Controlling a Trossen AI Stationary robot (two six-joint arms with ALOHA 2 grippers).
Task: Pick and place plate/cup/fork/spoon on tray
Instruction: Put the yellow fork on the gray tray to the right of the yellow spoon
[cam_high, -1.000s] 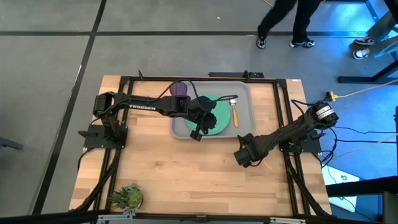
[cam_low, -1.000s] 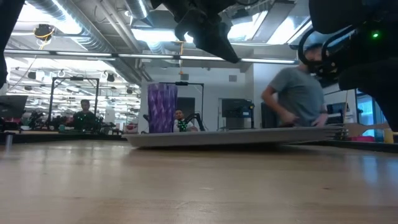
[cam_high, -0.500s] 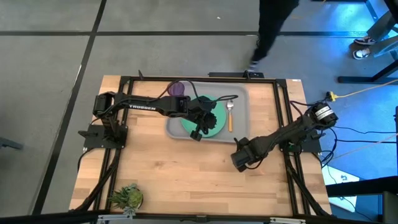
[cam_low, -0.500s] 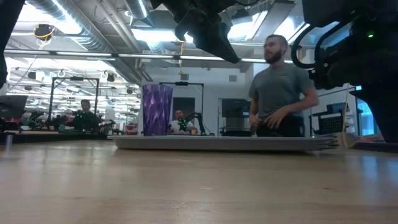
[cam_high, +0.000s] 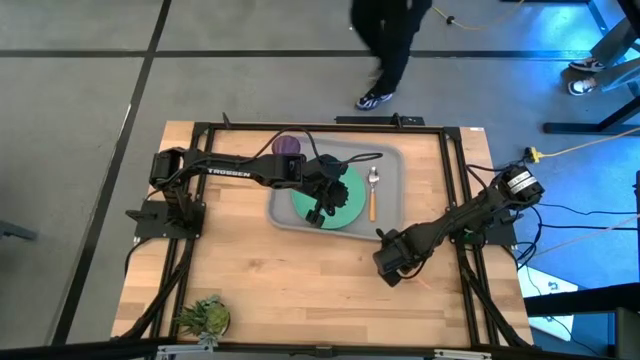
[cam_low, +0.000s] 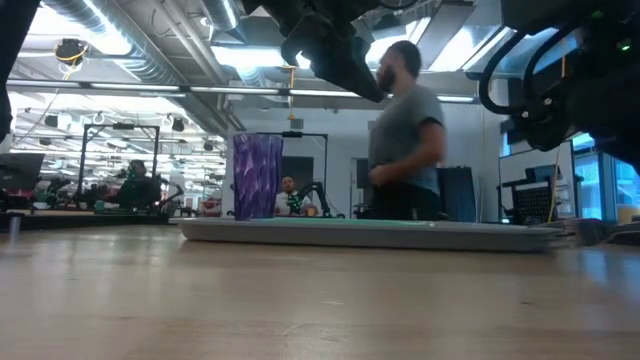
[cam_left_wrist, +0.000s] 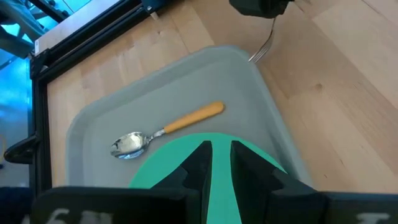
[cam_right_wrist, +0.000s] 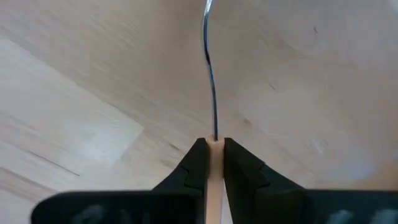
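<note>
While the right claw (cam_right_wrist: 210, 163) grips the slim fork with silver tines and salmon-orange handle (cam_right_wrist: 211, 93) above the pale wooden bench (cam_high: 300, 290), just off the near right corner of the grey rectangular plastic tray (cam_high: 391, 170), the fork is judged the step in hand. Its handle is pinched between the dark fingers, the thin metal shank projecting forward.

On the tray lie the flat round mint-green plate (cam_high: 348, 203), the translucent purple ribbed tumbler (cam_high: 289, 144) at its far left corner, and the orange-handled spoon with shiny oval bowl (cam_left_wrist: 168, 128) beside the plate. The left claw (cam_left_wrist: 218, 163) hovers over the plate, its fingers nearly together and gripping nothing.

Next move, by judgement: carry the fork over the raised rim and release it on bare tray floor near the spoon.
</note>
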